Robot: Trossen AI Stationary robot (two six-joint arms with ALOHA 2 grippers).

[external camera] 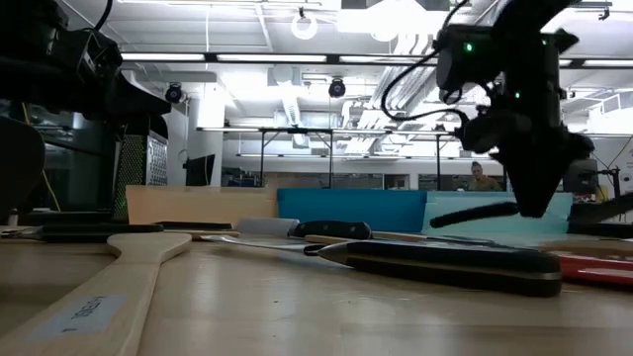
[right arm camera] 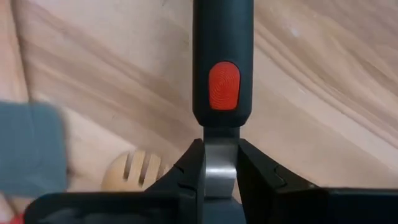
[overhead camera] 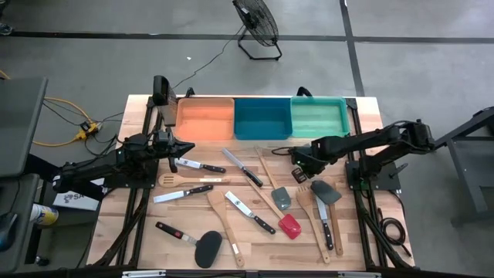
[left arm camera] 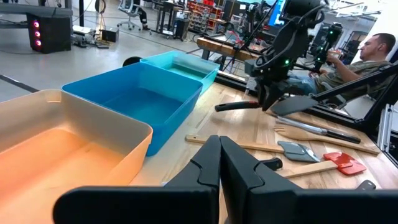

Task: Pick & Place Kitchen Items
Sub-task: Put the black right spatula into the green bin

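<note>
Lifted clear of the table [overhead camera: 139, 232], a dark-handled turner [left arm camera: 249, 105] is clamped at its steel neck by the right gripper [right arm camera: 219, 163], its handle pointing toward the blue bin [overhead camera: 262, 118], while the left gripper [left arm camera: 219, 163] waits shut, empty.
</note>
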